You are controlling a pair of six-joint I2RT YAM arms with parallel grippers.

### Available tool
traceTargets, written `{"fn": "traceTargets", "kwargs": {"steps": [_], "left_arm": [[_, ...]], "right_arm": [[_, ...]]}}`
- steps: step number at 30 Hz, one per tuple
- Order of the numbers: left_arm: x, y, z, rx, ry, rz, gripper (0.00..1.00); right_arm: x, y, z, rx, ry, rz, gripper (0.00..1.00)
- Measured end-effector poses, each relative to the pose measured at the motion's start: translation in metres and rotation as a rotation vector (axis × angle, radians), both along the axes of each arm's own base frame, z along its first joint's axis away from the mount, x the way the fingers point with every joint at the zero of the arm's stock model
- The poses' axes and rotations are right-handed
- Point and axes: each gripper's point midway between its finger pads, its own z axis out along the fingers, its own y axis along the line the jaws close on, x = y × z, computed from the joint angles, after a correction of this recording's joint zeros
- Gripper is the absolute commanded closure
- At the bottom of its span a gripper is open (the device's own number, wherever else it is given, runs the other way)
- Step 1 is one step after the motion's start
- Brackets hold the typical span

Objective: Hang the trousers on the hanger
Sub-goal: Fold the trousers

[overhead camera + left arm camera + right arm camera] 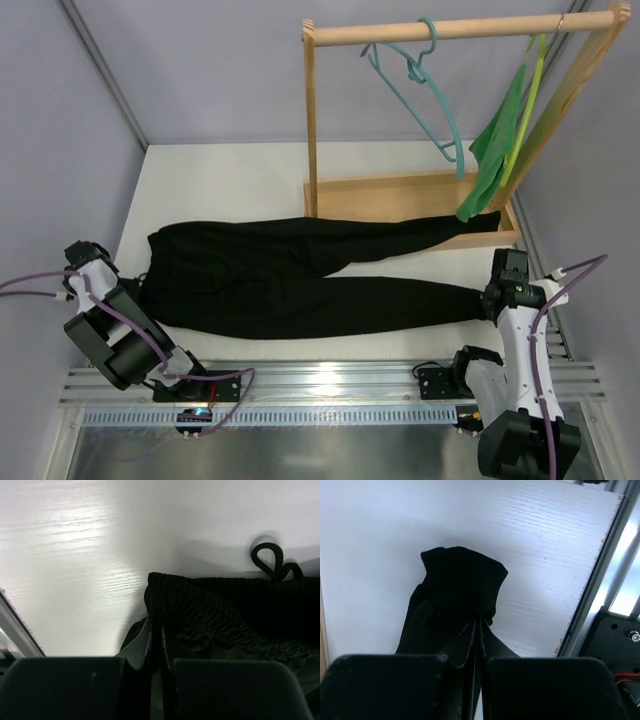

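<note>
Top external: long black fabric trousers (300, 275) lie flat, left gripper (156, 645) clamping waistband (210, 600), right gripper (477, 640) clamping cuff (462, 575).

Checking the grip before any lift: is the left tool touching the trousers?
Touching. The left wrist view shows the left tool shut on a fold of the trousers at their gathered top edge, with fabric pinched between its fingers.

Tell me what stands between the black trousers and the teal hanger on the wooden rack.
Nothing loose lies between them. The long black fabric trousers lie flat on the white table, and the thin teal plastic hanger hangs from the wooden rack's rail. Only the rack's low base board and the hanging green cloth sit close by.
</note>
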Motion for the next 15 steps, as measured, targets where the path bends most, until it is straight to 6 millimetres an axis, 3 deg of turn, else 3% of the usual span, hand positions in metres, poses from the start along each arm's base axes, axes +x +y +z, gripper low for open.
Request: {"fn": "traceTargets", "kwargs": {"steps": [3,6,7,9,12,15], "left_arm": [[-0.004,0.003,0.004,0.006,0.02,0.006,0.94],[-0.008,0.002,0.005,0.003,0.039,0.005,0.72],[-0.009,0.001,0.007,0.002,0.048,0.004,0.57],[-0.011,0.003,0.011,0.009,0.056,0.007,0.48],[-0.011,0.007,0.023,0.036,0.048,0.018,0.39],[-0.008,0.014,0.046,0.089,0.012,0.031,0.35]], "right_arm": [[-0.012,-0.008,-0.003,0.016,0.012,-0.117,0.94],[-0.023,-0.015,-0.007,0.021,0.041,-0.212,0.63],[-0.026,-0.017,-0.008,0.019,0.052,-0.231,0.56],[-0.031,-0.018,-0.01,0.015,0.079,-0.248,0.42],[-0.032,-0.02,0.005,0.004,0.078,-0.246,0.4],[-0.012,-0.026,0.046,-0.032,-0.045,-0.213,0.4]]}}
